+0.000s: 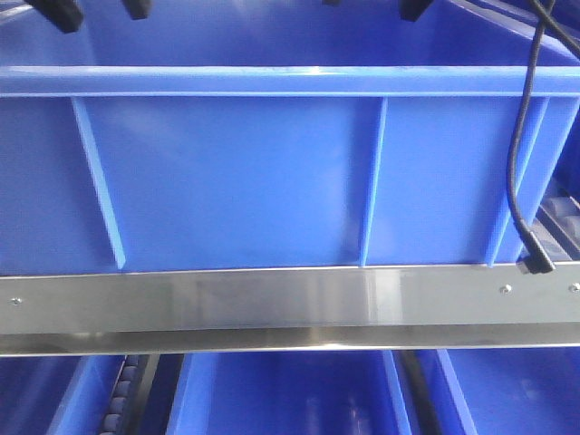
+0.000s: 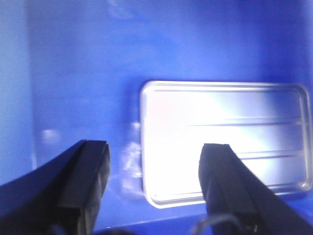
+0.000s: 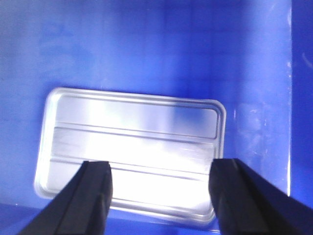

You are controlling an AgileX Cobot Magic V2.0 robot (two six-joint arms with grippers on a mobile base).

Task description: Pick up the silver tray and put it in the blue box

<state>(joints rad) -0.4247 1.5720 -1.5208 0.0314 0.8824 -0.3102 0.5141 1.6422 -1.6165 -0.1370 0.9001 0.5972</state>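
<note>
The silver tray lies flat on the floor of the blue box, shiny, with two long ridges. My left gripper hangs open above the tray's left end, holding nothing. The right wrist view shows the silver tray from the other side on the floor of the blue box, with my right gripper open above its near edge, apart from it. In the front view only the blue box's ribbed outer wall shows, and black fingertips poke over its rim; the tray is hidden there.
A steel rail runs under the box across the front view. A black cable hangs down over the box's right side. More blue crates sit on the shelf below, beside grey rollers.
</note>
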